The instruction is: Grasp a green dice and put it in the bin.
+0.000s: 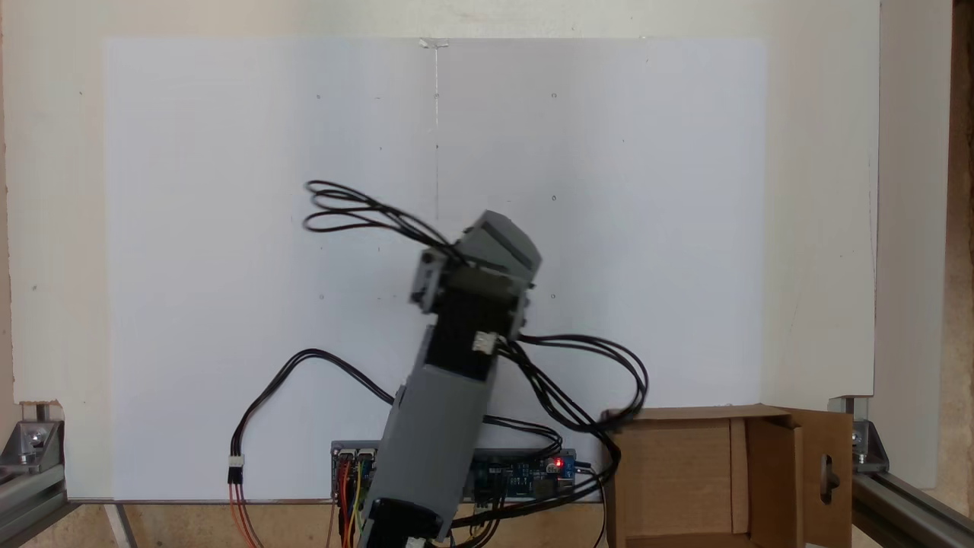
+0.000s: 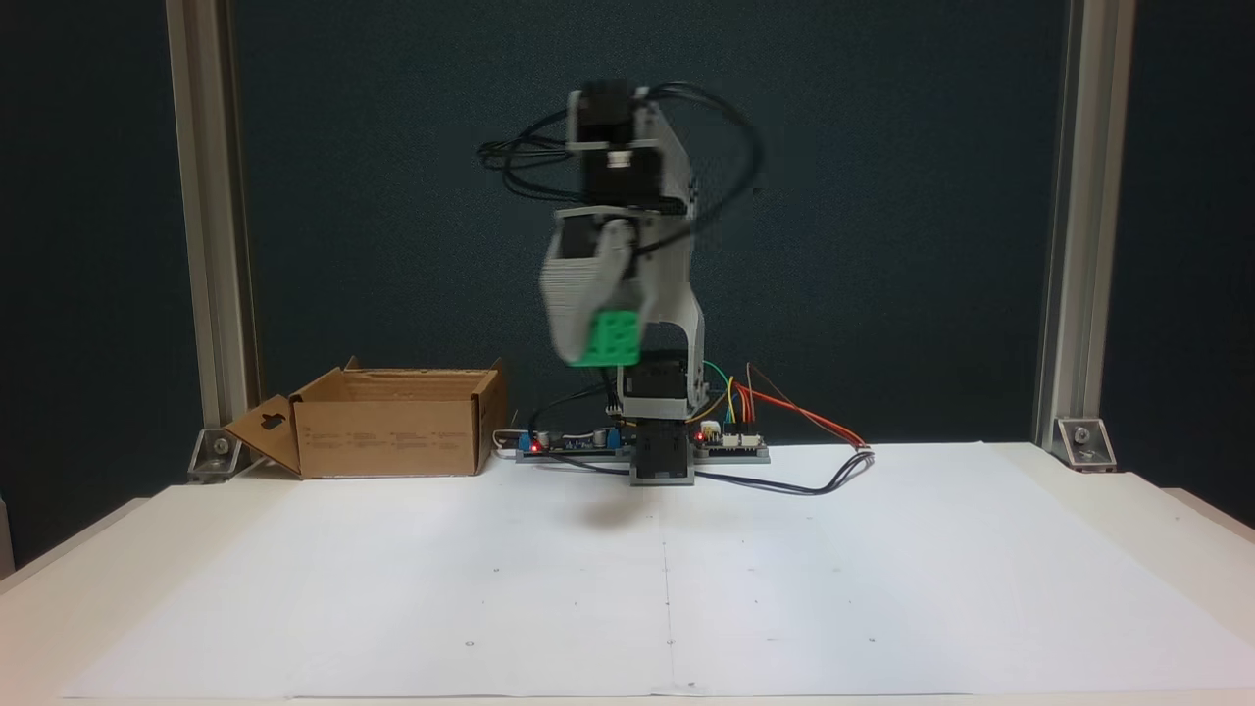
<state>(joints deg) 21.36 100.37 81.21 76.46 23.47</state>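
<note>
The green dice (image 2: 610, 339) hangs in the air between the grey jaws of my gripper (image 2: 598, 343), which is shut on it well above the white sheet; the arm is blurred by motion. From above, the arm's grey wrist housing (image 1: 498, 243) covers the gripper and the dice. The bin (image 2: 392, 422), a brown cardboard box with open flaps, stands at the back left of a fixed view, apart from the gripper. In the view from above the bin (image 1: 670, 472) sits at the lower right, its flap with the oval hole (image 1: 825, 468) folded outward.
A white paper sheet (image 1: 228, 266) covers the table. The arm's base with circuit boards and loose black cables (image 1: 578, 380) stands at the back edge (image 2: 726, 446). Aluminium frame posts (image 2: 211, 226) rise at both back corners.
</note>
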